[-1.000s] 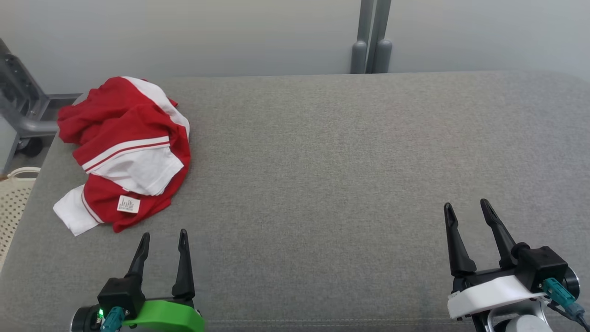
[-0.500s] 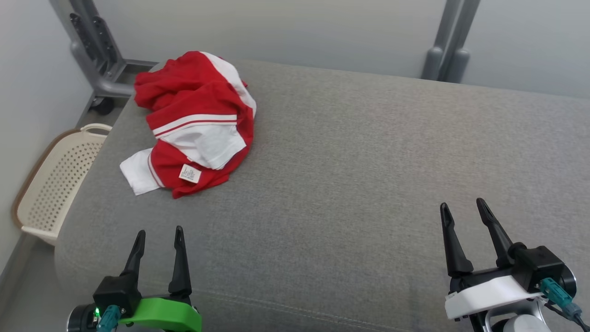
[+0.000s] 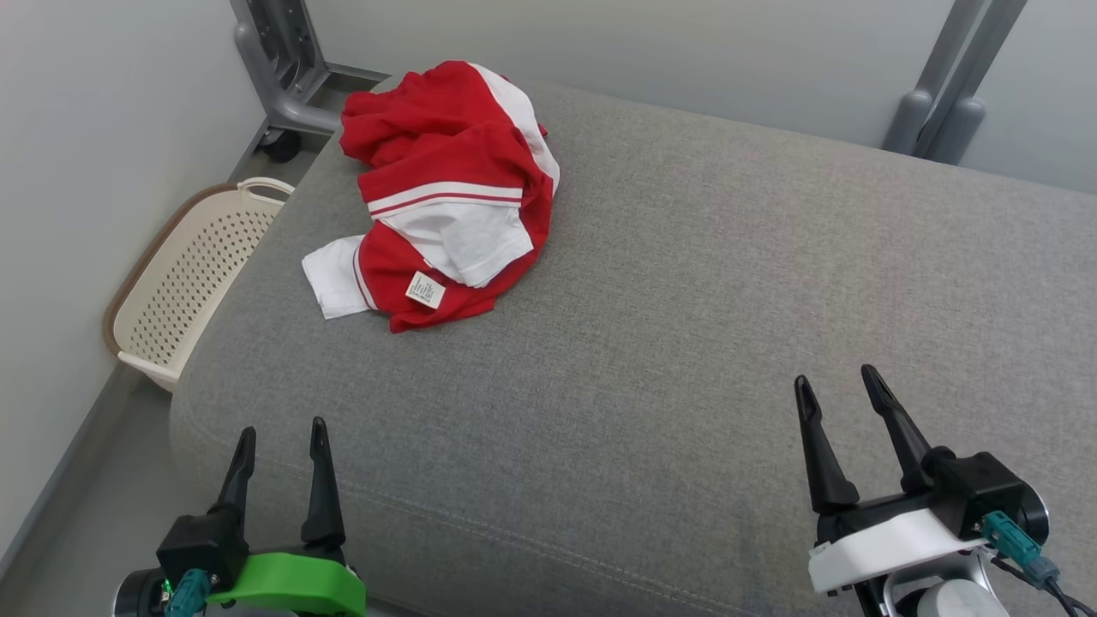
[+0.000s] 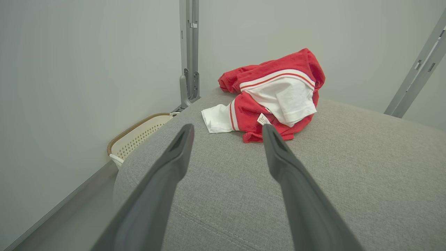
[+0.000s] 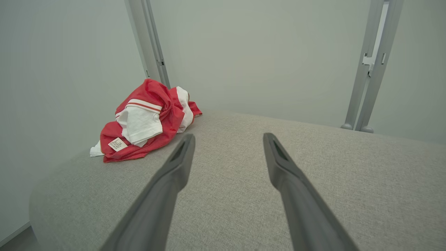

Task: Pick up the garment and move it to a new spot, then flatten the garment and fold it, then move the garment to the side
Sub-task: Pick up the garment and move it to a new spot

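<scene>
The garment point(image 3: 446, 188) is a crumpled red and white shirt with a small white label, heaped on the far left part of the grey cushioned surface point(image 3: 686, 326). It also shows ahead in the left wrist view point(image 4: 275, 94) and at the left of the right wrist view point(image 5: 146, 120). My left gripper point(image 3: 281, 433) hangs open over the near left edge, well short of the garment. My right gripper point(image 3: 836, 384) stands open at the near right, far from it. Nothing sits between either pair of fingers.
A cream perforated basket point(image 3: 184, 278) stands on the floor left of the surface, against a pale wall. Grey metal posts point(image 3: 951, 94) and a wheeled frame point(image 3: 278, 77) rise behind the far edge. The surface's rounded left edge drops to the floor.
The head camera has turned left, so the whole picture shifted and the basket and floor came into view. The garment lies as before; both grippers stay open.
</scene>
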{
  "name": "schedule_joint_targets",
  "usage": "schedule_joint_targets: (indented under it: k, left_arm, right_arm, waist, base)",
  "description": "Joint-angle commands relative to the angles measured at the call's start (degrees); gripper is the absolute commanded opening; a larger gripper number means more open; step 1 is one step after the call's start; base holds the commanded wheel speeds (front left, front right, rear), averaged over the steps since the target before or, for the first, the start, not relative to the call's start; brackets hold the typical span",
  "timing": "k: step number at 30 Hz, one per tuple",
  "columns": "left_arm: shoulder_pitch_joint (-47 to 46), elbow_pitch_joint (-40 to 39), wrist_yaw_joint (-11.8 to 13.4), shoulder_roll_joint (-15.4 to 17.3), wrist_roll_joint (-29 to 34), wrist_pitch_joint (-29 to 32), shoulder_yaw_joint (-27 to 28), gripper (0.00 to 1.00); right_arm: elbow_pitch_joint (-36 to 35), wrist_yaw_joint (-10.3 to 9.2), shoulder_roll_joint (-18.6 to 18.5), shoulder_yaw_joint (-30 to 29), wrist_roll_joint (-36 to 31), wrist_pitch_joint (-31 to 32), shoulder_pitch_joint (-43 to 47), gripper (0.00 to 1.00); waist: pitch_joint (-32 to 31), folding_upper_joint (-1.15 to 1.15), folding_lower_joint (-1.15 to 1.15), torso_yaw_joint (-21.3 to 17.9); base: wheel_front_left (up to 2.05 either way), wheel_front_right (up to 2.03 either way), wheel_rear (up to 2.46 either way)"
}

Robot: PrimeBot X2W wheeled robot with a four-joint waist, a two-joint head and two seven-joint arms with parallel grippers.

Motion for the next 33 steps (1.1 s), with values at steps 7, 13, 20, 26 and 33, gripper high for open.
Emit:
schedule_joint_targets:
  k: [7, 13, 20, 26, 33]
  left_arm:
    - [-2.28, 0.14, -0.61, 0.38, 0.46, -0.03, 0.72, 1.00]
    - [-10.56, 1.88, -3.53, 4.23, 4.07, 0.31, -1.39, 1.00]
    - [-26.05, 4.79, -6.18, 7.86, 3.19, 6.03, -3.43, 1.00]
    - [-38.13, 10.34, -7.46, 12.04, -0.27, 14.56, -7.72, 1.00]
    - [-48.11, 14.29, -7.48, 20.69, -11.43, 26.15, -17.60, 1.00]
  right_arm:
    - [-0.22, 0.00, -0.20, -0.18, -0.47, -0.22, -0.95, 1.00]
    - [-0.23, 0.00, -0.19, -0.67, -1.02, -0.22, -1.95, 1.00]
    - [-0.59, 0.00, -0.20, -0.33, -1.82, -0.22, -4.07, 1.00]
    - [-1.08, 0.00, -0.22, 0.56, -3.12, -0.22, -7.15, 1.00]
    - [-2.28, 0.00, -0.19, 1.42, -4.20, -0.22, -10.89, 1.00]
  waist:
    - [0.87, 0.00, 0.00, -2.05]
    - [2.12, 0.00, 0.00, -3.59]
    - [4.90, 0.00, 0.00, -6.38]
    - [9.48, 0.00, 0.00, -10.83]
    - [16.54, 0.00, 0.00, -17.11]
  base:
    - [0.00, 0.00, 0.00]
    - [0.00, 0.00, 0.00]
    - [0.00, 0.00, 0.00]
    - [0.00, 0.00, 0.00]
    - [0.00, 0.00, 0.00]
